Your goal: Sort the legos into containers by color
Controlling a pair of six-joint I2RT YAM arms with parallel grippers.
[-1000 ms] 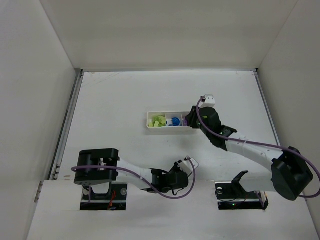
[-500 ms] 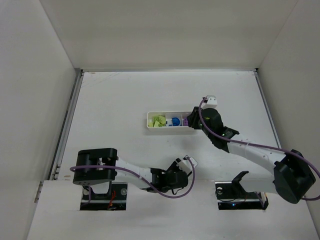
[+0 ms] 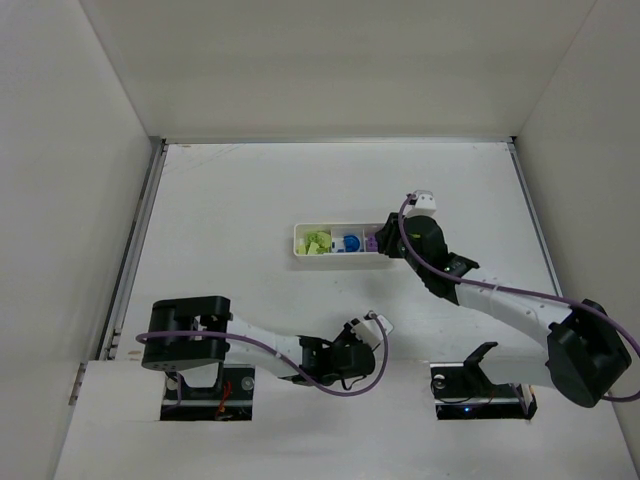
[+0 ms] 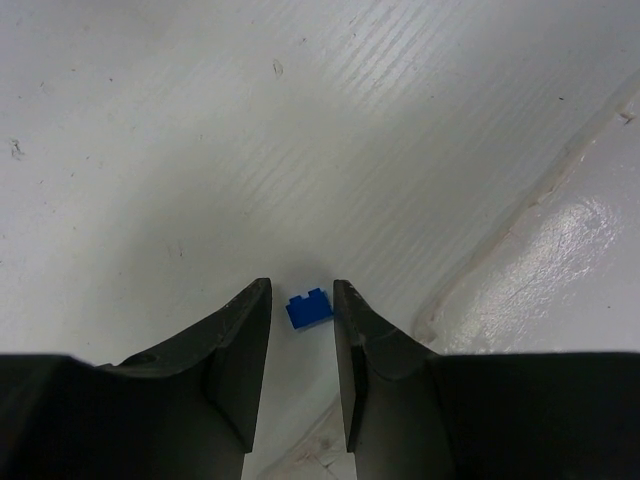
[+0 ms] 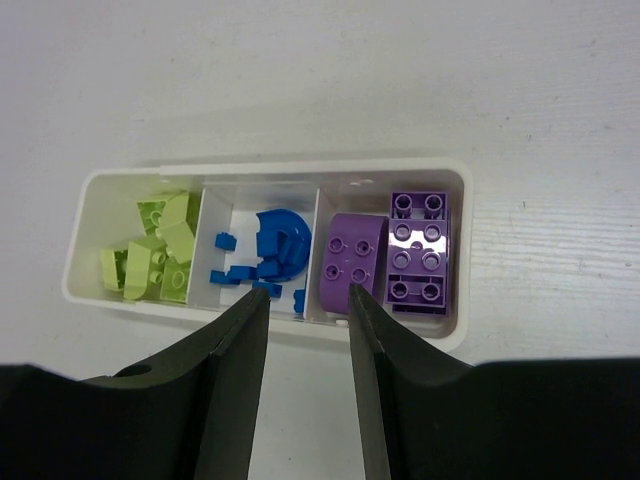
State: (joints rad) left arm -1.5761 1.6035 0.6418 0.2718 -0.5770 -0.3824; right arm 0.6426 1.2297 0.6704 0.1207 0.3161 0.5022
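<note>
A tiny blue brick [image 4: 308, 308] lies on the table just beyond the tips of my left gripper [image 4: 301, 300], whose jaws are open a brick's width and hold nothing. The gripper sits low near the table's front edge [image 3: 368, 322]. The white tray [image 5: 262, 172] holds lime green bricks [image 5: 155, 250] in its left compartment, several blue bits and a round blue piece [image 5: 280, 243] in the middle, and purple bricks [image 5: 390, 255] on the right. My right gripper [image 5: 305, 292] is open and empty, hovering at the tray's right end.
A raised seam in the table surface [image 4: 520, 215] runs left to right close by the left gripper. White walls enclose the table on three sides. The tray [image 3: 340, 241] sits mid-table.
The right gripper has drawn back slightly from the tray toward the right. The left gripper has edged a little to the left.
</note>
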